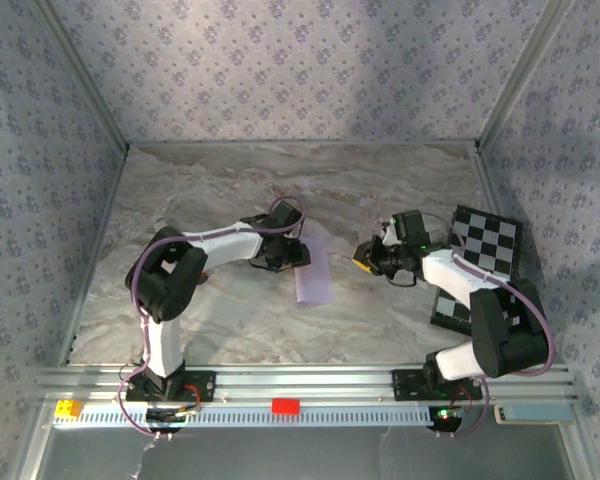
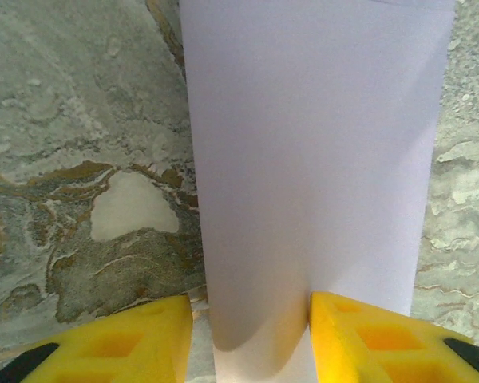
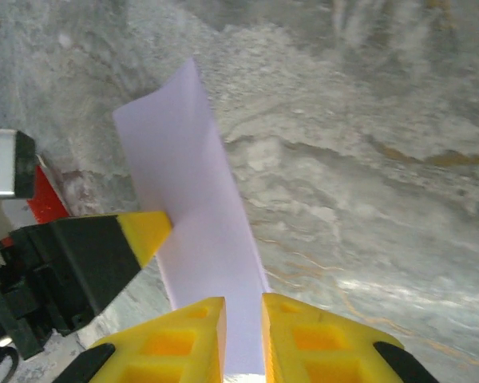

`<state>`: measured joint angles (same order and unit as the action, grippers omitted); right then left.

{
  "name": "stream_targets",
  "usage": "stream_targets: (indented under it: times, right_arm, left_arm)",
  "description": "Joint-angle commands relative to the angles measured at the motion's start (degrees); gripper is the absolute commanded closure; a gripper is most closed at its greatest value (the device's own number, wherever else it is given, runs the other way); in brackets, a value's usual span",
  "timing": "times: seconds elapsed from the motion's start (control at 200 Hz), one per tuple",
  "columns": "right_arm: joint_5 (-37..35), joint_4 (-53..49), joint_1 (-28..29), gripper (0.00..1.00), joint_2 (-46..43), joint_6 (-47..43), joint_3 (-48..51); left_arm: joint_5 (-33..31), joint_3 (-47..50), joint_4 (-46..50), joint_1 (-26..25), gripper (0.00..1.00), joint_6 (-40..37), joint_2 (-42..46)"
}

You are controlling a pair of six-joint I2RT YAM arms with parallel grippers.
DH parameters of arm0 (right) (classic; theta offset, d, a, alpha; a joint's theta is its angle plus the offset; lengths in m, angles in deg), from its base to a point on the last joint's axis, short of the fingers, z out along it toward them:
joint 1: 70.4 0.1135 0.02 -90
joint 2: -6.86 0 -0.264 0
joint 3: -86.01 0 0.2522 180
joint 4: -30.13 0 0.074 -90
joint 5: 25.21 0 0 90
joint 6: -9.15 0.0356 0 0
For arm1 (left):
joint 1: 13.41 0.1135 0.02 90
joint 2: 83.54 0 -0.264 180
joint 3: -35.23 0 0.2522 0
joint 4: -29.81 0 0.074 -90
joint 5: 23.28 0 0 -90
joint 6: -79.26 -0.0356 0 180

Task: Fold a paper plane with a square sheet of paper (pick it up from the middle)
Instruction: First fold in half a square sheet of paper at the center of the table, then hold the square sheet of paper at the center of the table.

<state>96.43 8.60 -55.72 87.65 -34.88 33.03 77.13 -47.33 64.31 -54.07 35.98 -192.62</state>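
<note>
The pale lilac sheet of paper (image 1: 313, 272) lies mid-table as a narrow folded strip. My left gripper (image 1: 299, 255) is at its left long edge. In the left wrist view the sheet of paper (image 2: 319, 159) runs up between the yellow fingers of the left gripper (image 2: 251, 307), which stand partly closed, astride a curled edge. My right gripper (image 1: 361, 256) hovers a little to the right of the strip. In the right wrist view the right gripper (image 3: 243, 307) has a narrow gap, with the paper (image 3: 199, 199) showing beyond it. The left fingertip (image 3: 148, 227) touches the strip's edge.
A black-and-white checkered board (image 1: 483, 250) lies at the right under the right arm. A small red object (image 3: 46, 201) sits to the left of the left gripper. Patterned walls enclose the marble table (image 1: 400, 190), with free room at the back. A red block (image 1: 285, 405) sits on the front rail.
</note>
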Motion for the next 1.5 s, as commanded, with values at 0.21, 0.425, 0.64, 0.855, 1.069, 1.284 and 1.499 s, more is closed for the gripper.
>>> stream_targets:
  times: [0.21,0.425,0.64,0.855,1.069,1.284,1.499]
  right_arm:
    - [-0.09,-2.43,-0.44,0.8,-0.96,-1.94,1.41]
    - [0.08,-2.57,-0.48,0.8,-0.71,-2.43,1.38]
    - [0.26,-2.42,-0.44,0.8,-0.42,-2.59,1.46]
    - [0.44,-2.07,-0.45,0.8,0.04,-2.6,1.53]
    - [0.59,-1.81,-0.32,0.8,0.43,-2.56,1.5]
    - [0.69,-1.89,-0.33,0.79,0.55,-2.8,1.36]
    - [1.03,-1.58,0.06,0.8,1.18,-3.16,1.25]
  left_arm:
    - [-5.28,-1.96,4.86,-0.82,0.57,0.56,-2.38]
    - [-6.2,-1.83,4.84,-0.82,0.56,1.79,-2.57]
    - [-7.2,-1.69,5.12,-0.88,0.56,2.02,-2.81]
    - [-7.56,-2.01,5.87,-0.92,0.55,2.4,-3.92]
    - [-8.12,-2.37,6.35,-1.25,0.54,2.68,-4.71]
    - [-8.62,-3.52,7.94,-1.26,0.54,2.41,-5.88]
    - [-8.73,-3.8,8.35,-1.43,0.54,2.41,-6.54]
